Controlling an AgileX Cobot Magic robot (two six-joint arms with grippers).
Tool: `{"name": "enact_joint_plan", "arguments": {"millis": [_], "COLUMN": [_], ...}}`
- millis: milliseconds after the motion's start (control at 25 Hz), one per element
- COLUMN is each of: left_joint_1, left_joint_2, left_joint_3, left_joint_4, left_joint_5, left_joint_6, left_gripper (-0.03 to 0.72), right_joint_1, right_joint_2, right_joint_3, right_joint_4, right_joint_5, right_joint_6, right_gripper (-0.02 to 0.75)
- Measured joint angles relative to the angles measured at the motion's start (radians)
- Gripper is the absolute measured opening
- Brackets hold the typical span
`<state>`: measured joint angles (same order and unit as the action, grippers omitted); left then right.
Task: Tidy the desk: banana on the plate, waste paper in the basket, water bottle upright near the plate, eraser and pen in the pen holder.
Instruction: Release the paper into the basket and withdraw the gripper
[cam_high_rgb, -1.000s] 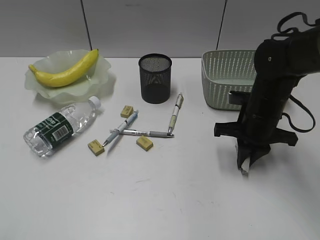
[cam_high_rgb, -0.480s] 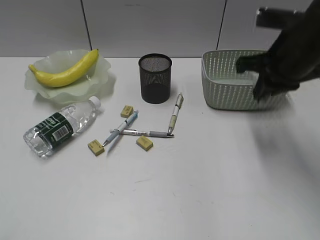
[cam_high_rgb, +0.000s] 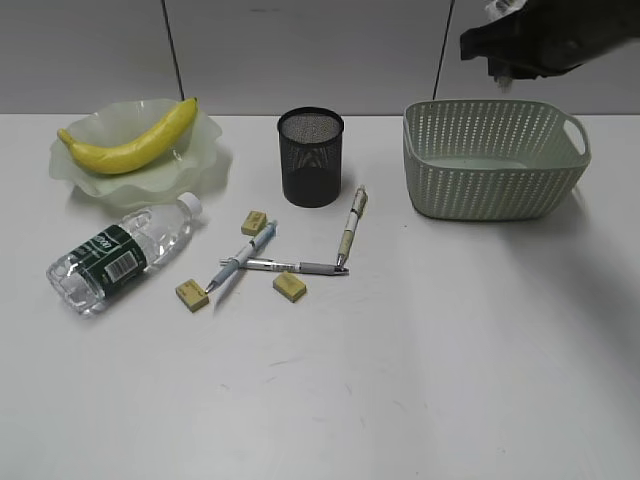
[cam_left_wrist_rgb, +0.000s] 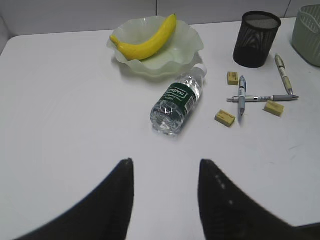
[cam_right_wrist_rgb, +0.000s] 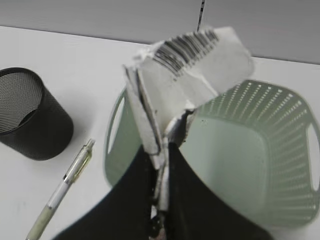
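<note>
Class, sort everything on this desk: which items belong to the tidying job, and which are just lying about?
Belong to the job:
banana
plate
waste paper, clamped in the right gripper
basket
water bottle
pen holder
three erasers
three pens

Just lying about:
nothing

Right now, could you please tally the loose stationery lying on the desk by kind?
Erasers: 3
Pens: 3
Total: 6
</note>
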<state>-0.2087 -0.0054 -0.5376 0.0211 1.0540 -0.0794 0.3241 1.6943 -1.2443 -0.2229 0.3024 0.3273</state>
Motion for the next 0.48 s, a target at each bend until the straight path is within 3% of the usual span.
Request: {"name": "enact_joint_plan", "arguments": {"millis": [320,400,480], "left_joint_1": [0.0,0.0,0.0], "left_joint_2": [0.0,0.0,0.0], "left_joint_3": [0.0,0.0,0.0], "left_joint_4": [0.0,0.0,0.0], "left_joint_5": [0.0,0.0,0.0], "left_joint_6": [0.0,0.0,0.0], "left_gripper": [0.319,0.317,0.317], "right_joint_1": [-0.061,-0.063,-0.063], "right_joint_2": [0.242,0.28,0.3], "right_joint_3": [-0.105,-0.13,-0.143], "right_joint_4": [-0.038,-0.038,-0.038], "right_joint_5": [-0.039,-0.032,-0.028], "right_joint_6": [-0.001,-0.001,-0.001], "right_gripper": [0.059,0.13,0.276]}}
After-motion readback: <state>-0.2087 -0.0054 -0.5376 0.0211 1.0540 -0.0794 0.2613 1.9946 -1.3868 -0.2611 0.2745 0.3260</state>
